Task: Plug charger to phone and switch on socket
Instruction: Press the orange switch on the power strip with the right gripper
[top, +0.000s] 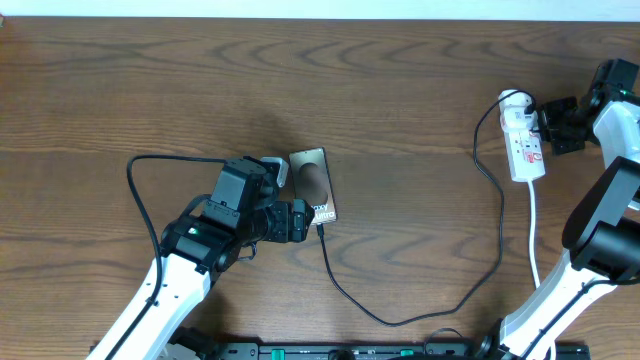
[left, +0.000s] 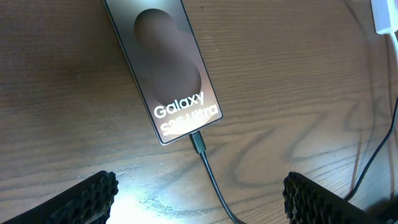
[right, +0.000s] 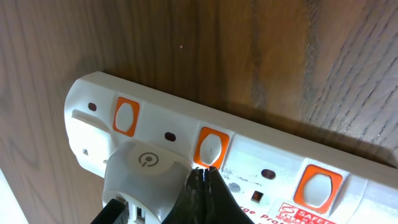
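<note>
The phone lies left of the table's middle, its "Galaxy" lettering lit in the left wrist view. The charger's black plug tip sits in the phone's bottom end, and its cable loops across the table to a white plug in the socket. My left gripper is open and empty, its fingers either side of the cable just below the phone. My right gripper is shut, its tips touching the socket's second orange switch in the right wrist view.
The socket's own white lead runs toward the front edge by the right arm's base. Two other orange switches flank the pressed one. A black cable loops left of the left arm.
</note>
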